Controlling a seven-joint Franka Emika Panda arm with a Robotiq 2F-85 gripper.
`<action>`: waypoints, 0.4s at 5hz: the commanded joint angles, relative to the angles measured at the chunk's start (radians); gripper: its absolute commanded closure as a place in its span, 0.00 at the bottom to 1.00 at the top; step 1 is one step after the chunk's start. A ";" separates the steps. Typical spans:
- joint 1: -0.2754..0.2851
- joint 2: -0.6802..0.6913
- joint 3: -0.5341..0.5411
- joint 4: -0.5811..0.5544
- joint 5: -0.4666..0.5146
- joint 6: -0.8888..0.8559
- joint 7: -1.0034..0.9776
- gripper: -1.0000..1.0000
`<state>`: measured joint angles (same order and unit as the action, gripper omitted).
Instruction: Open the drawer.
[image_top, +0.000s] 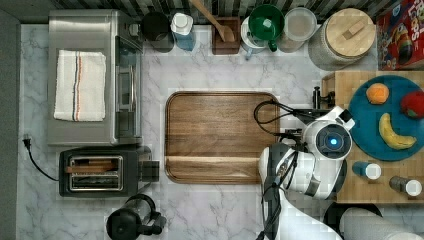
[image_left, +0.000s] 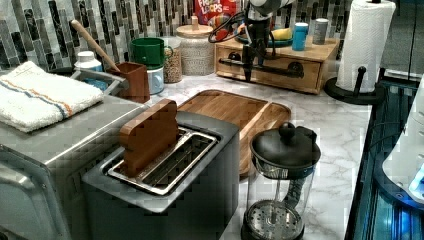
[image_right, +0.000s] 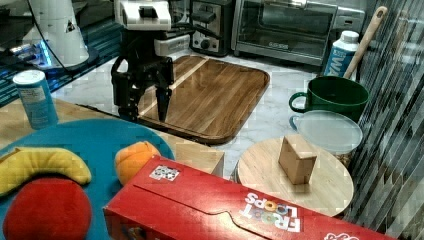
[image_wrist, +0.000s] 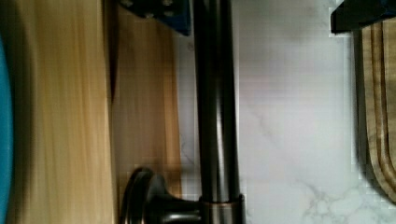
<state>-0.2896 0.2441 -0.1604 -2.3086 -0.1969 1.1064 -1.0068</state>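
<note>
**Tool straddling drawer handle, not yet clamped**

Drawer (image_left: 280, 67) sits at the far end of the worktop (image_top: 225, 210) in the left view, under the blue plate of fruit, front facing the brown tray (image_top: 220, 137). Looks closed or barely cracked; can't tell which.

Tool (image_right: 148, 116) hangs vertical over the drawer front, fingers spread. Wrist view has the black bar handle (image_wrist: 215, 107) running between the two pads (image_wrist: 161, 14), one pad on the drawer side, the other over the marble. Gap visible on both sides, so no pinch yet. My read: approach from above puts the bar across the jaw line, so closing and pulling toward the tray should slide it out.

Counts:
- drawer: 1, handle bar: 1, with two mounts in the left view
- tray: 1
- on the plate: banana 1, orange 1, red fruit 1
- small capped bottles on the drawer box: 2
</note>
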 joint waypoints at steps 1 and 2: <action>0.074 -0.007 0.058 -0.017 0.021 0.070 0.073 0.00; 0.066 0.012 0.120 -0.009 0.093 0.038 -0.008 0.00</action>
<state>-0.2922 0.2440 -0.1531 -2.3066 -0.1169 1.1123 -0.9956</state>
